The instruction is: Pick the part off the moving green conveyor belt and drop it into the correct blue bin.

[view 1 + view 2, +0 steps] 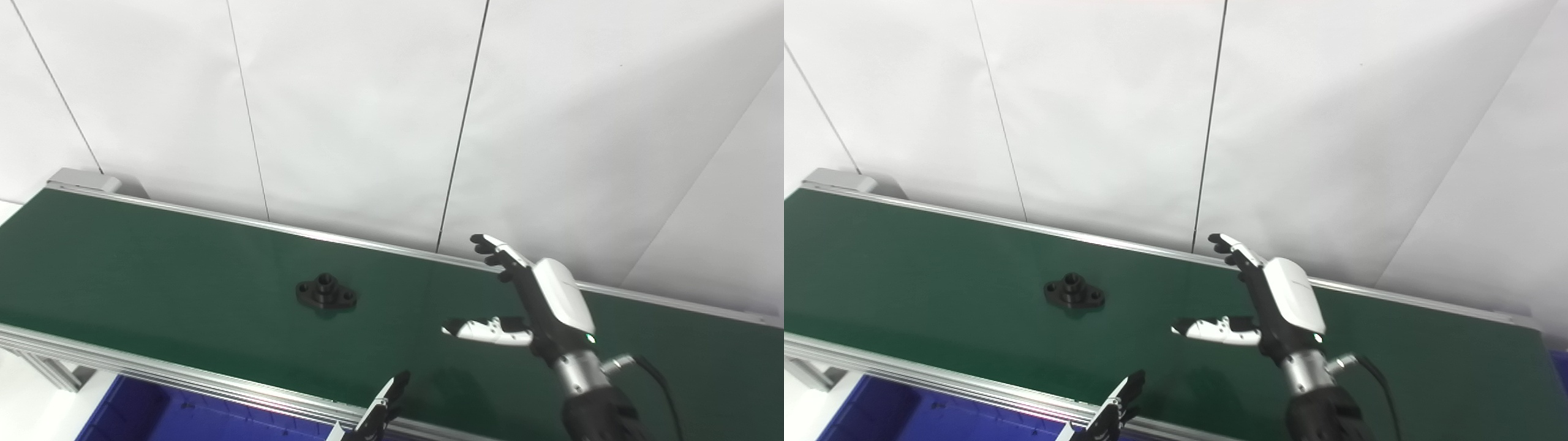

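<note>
Blue bin (184, 416) shows at the lower left, below the conveyor's aluminium rail (153, 364). On the green belt (122, 263) lies the black flanged part (326, 292), untouched. Only fingertips of the left hand (383, 410) reach over the near rail; its state cannot be told. The right hand (539, 312) hovers right of the part, fingers spread, empty.

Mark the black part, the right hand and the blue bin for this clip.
black part (326, 292), left eye view, on its raised central hub.
right hand (539, 300), left eye view, on the palm's white back shell.
blue bin (141, 407), left eye view, on its bare inner wall.
</note>
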Action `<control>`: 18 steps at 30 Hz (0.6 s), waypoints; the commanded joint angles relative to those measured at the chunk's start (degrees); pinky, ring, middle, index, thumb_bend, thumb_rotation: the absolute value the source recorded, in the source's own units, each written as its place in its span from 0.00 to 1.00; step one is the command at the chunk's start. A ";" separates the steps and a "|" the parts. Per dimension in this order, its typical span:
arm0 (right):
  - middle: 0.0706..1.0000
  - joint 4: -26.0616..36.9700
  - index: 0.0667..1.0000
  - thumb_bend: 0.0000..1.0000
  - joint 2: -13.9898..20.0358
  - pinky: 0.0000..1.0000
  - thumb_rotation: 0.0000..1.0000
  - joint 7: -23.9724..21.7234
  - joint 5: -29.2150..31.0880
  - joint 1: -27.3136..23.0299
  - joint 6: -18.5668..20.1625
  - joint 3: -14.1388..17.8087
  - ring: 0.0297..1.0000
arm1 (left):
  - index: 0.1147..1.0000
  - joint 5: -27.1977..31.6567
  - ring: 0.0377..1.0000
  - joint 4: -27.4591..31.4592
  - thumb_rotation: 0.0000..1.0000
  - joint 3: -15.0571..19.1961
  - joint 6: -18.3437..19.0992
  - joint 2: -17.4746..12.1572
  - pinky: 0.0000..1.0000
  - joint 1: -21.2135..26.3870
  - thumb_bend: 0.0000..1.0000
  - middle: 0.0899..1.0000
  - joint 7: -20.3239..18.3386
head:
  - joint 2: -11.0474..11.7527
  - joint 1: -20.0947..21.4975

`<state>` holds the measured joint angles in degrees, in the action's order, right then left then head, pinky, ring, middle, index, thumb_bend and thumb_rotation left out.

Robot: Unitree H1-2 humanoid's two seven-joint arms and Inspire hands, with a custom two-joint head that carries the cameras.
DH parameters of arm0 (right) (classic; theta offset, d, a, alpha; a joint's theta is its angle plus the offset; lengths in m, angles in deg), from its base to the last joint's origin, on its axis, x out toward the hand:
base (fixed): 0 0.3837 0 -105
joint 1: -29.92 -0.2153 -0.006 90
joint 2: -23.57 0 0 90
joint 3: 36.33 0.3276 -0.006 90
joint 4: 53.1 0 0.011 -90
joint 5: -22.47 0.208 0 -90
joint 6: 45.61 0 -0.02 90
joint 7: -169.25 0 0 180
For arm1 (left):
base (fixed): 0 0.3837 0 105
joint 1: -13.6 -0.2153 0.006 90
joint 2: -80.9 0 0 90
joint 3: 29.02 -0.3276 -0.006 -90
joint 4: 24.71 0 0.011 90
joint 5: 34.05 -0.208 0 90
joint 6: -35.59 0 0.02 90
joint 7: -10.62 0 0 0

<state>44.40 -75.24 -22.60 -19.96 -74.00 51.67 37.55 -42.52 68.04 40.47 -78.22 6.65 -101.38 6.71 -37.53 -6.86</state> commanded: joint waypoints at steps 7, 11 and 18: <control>0.79 -8.55 0.84 1.00 -3.41 0.63 0.69 1.65 -4.08 -9.54 2.39 -4.04 0.75 | 0.99 -0.71 1.00 0.80 0.71 -0.77 -0.87 0.92 0.94 -0.10 0.93 0.99 -0.06 | -0.24 -0.22; 0.77 -16.33 0.82 1.00 -4.39 0.60 0.67 2.54 -5.20 -13.09 2.64 -6.48 0.73 | 0.99 -1.22 1.00 0.92 0.71 -1.06 -1.08 1.05 0.94 -0.33 0.93 0.99 0.00 | -0.37 -0.92; 0.77 -26.09 0.83 1.00 -5.92 0.58 0.66 4.73 -6.37 -16.53 2.89 -10.16 0.71 | 0.98 -3.96 1.00 1.31 0.73 -1.63 -1.63 1.73 0.95 -0.78 0.91 0.99 0.78 | -0.69 -2.20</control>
<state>18.00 -79.85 -19.86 -25.83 -87.42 54.43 27.75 -45.74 68.09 40.28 -78.28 6.65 -101.62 7.00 -38.23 -9.05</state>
